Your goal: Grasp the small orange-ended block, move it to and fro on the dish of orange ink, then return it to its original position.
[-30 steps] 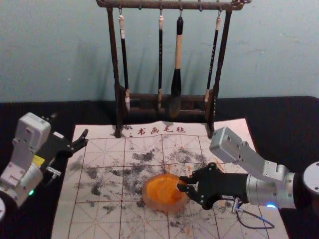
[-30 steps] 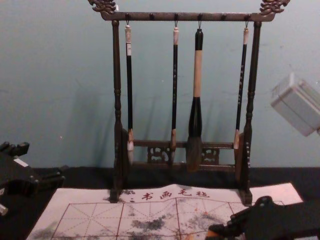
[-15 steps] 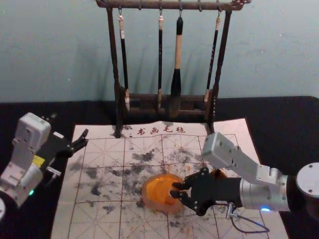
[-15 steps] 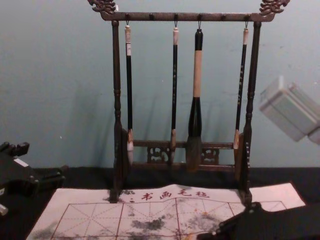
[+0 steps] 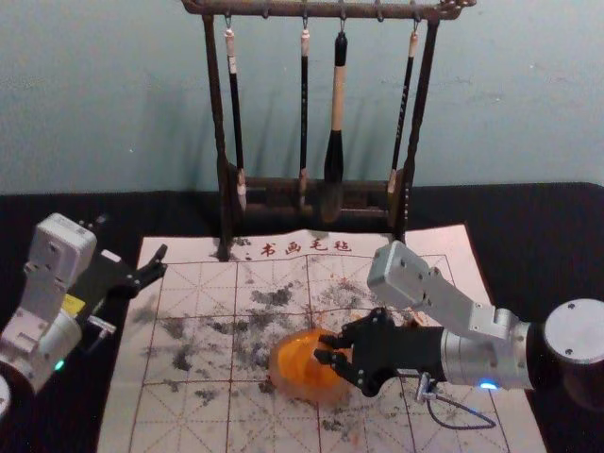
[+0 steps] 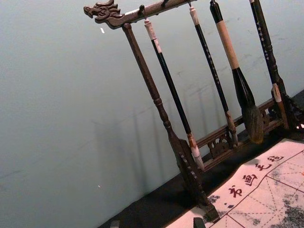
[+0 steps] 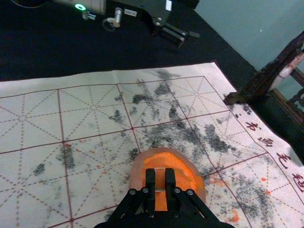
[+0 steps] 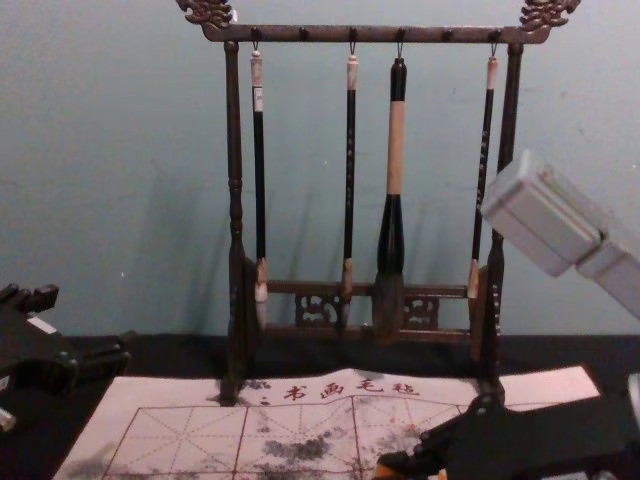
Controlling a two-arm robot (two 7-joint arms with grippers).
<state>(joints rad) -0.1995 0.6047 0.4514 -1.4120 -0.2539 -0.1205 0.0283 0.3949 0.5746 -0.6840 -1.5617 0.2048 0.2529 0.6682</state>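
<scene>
The right gripper (image 5: 326, 348) reached in from the right over the dish (image 5: 275, 366) of orange ink (image 7: 183, 176). Its fingers were closed on the small block (image 7: 160, 180), pinched between the two tips; the block was above the ink in the right wrist view, though whether it touched could not be told. The left gripper (image 5: 159, 265) stood parked by the left edge of the mat, its fingers spread wide with nothing between them.

Beneath the dish lay the gridded calligraphy felt mat (image 5: 189, 415), blotched with black ink and flecked with orange, on a black tablecloth (image 5: 528, 226). The right gripper and its arm lay across the mat's right part, hiding some of the grid, and a cable (image 5: 462, 427) looped beside that arm's wrist. At the mat's far edge rose the dark wooden brush rack (image 8: 235, 200), dragon heads (image 6: 102, 10) at its ends. From it hung three slim brushes and one thick brush (image 8: 391, 215) with a black and tan handle. In the chest view, the right arm's grey housing (image 8: 540, 215) overlapped the rack's right post.
</scene>
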